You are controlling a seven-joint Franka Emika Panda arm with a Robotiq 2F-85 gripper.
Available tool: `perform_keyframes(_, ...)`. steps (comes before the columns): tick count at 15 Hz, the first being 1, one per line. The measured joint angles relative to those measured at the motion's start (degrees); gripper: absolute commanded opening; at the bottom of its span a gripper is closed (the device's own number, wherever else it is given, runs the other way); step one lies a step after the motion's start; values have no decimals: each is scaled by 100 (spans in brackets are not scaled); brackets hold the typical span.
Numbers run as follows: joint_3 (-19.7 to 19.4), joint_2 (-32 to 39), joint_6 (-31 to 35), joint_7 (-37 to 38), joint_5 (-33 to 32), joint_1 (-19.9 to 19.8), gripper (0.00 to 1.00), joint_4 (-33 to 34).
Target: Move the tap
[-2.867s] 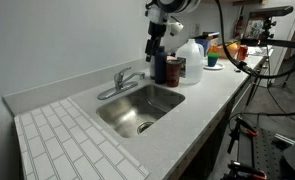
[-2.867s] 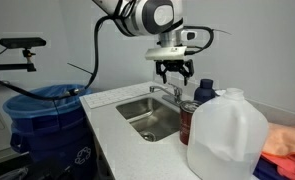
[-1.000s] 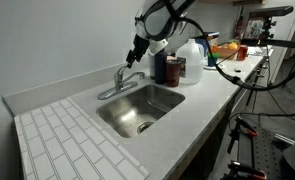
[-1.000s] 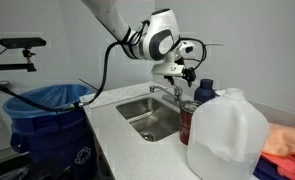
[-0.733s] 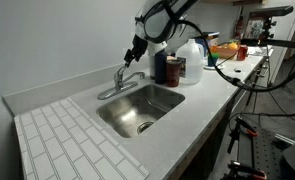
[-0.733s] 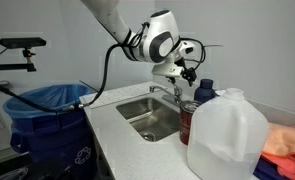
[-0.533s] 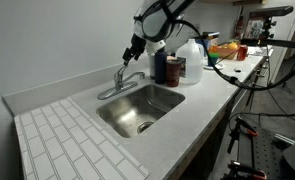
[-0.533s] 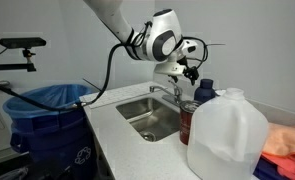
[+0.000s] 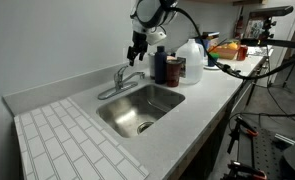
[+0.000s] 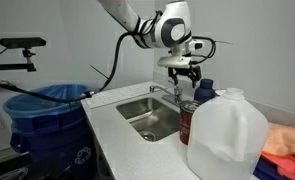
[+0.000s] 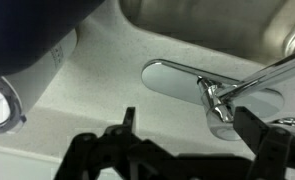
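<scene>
The tap (image 9: 121,80) is a small chrome faucet on a flat base plate at the back edge of the sink (image 9: 167,107). It also shows in the other exterior view (image 10: 165,92). In the wrist view the tap (image 11: 219,103) stands between my finger pads, with its spout running off to the upper right and its base plate (image 11: 177,78) behind it. My gripper (image 9: 137,54) hangs just above the tap, open and empty. It shows in an exterior view (image 10: 184,74) and in the wrist view (image 11: 192,135). The fingers touch nothing.
A dark bottle, a red can and a white jug (image 9: 192,52) stand just beside the tap. In an exterior view a large jug (image 10: 227,135) and a red can (image 10: 189,122) fill the foreground. A blue bin (image 10: 47,108) stands beyond the counter. White tiles (image 9: 67,140) lie beside the sink.
The gripper came from above the bottle to over the tap. In the last half second the wrist has swung more upright. The tap's spout looks unmoved.
</scene>
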Motion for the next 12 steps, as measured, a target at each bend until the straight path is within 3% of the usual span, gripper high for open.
perform_keyframes(6, 223, 183, -1201, -108, 57, -7, 100, 441)
perform_keyframes(12, 333, 413, -1347, -112, 52, 20, 100, 725)
